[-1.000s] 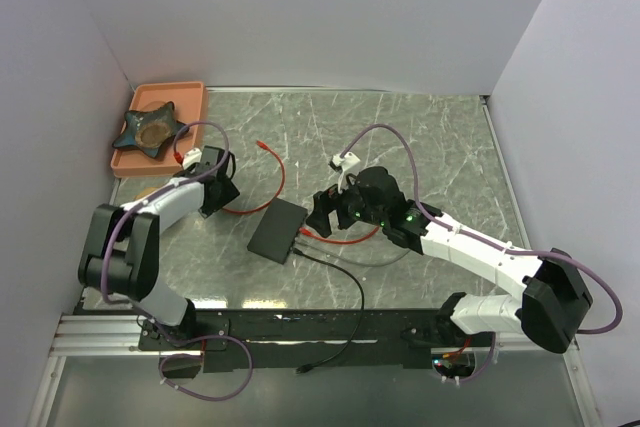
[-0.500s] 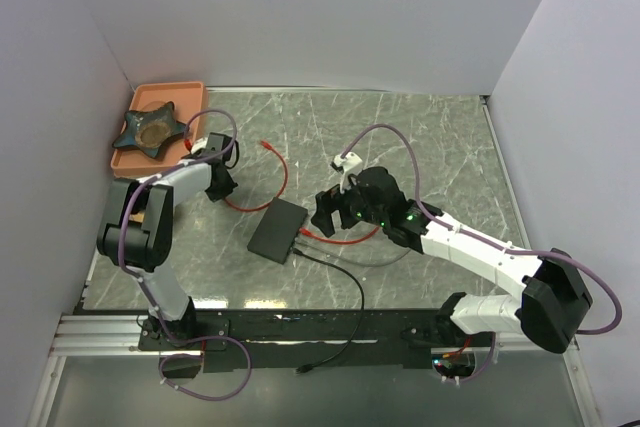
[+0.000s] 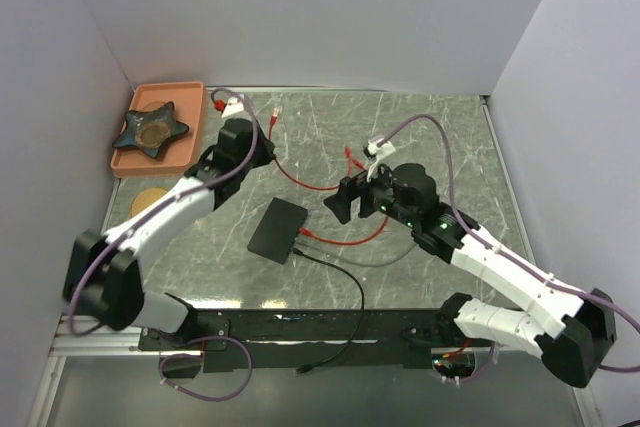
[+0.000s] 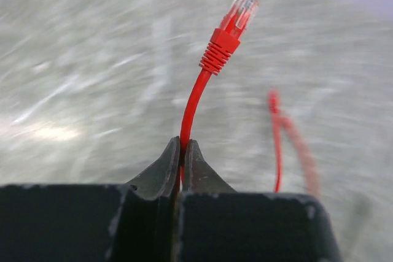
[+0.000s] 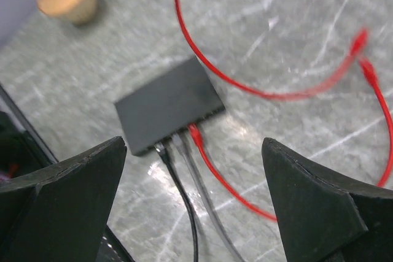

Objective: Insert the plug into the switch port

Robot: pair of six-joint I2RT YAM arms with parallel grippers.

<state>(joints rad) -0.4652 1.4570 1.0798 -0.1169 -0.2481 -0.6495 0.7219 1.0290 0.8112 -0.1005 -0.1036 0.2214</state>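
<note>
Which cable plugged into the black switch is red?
The red cable, rightmost of the three in the right wrist view; the grey cable is in the middle, the black cable leftmost.

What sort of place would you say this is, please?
Probably a robotics lab workcell: a left arm and right arm bolted at the edge of a stone-patterned table, plain white panels walling it in, and a black switch box with a red cable.

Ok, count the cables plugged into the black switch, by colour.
red cable: 1
black cable: 1
grey cable: 1
total in the switch: 3
</note>
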